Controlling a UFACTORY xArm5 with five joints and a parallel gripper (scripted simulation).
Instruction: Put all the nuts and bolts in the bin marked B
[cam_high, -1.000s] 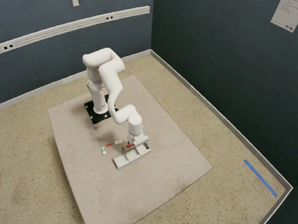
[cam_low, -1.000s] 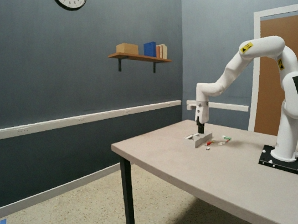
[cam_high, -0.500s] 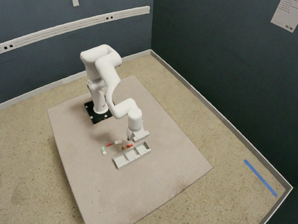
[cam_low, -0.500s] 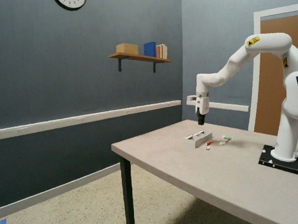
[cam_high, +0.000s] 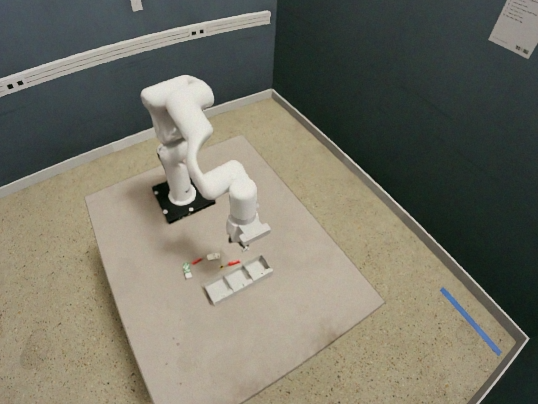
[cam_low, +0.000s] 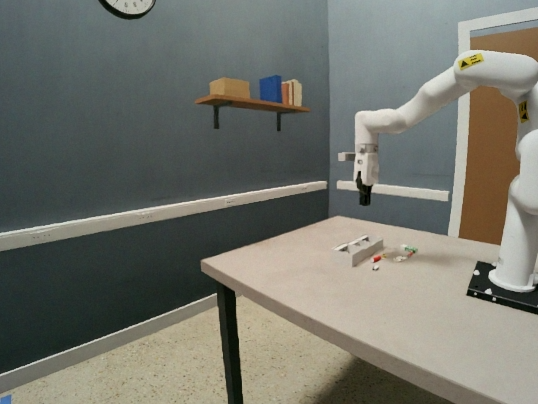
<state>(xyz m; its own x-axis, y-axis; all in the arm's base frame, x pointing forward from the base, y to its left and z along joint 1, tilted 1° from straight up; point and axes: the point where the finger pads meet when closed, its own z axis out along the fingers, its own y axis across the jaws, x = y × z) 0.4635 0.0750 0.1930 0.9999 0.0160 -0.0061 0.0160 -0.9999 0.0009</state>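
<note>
My gripper (cam_high: 243, 246) (cam_low: 364, 200) is open and hangs well above the table, over the end of a row of three pale grey bins (cam_high: 215, 298) (cam_low: 361, 256). I see nothing between the fingers. The bins' letters are too small to read, and I cannot tell what lies inside them. Beside the bins lie small parts: a red and yellow piece (cam_high: 231, 263) (cam_low: 377, 258), a pale piece (cam_high: 213, 256) (cam_low: 400, 258), a red piece (cam_high: 197, 261), and a green and white piece (cam_high: 186, 270) (cam_low: 409, 248).
The arm's black base plate (cam_high: 172, 212) (cam_low: 482, 291) is bolted at the back of the grey table (cam_high: 280, 320) (cam_low: 310, 280). The bins stand near the table's middle, with the small parts between them and the base.
</note>
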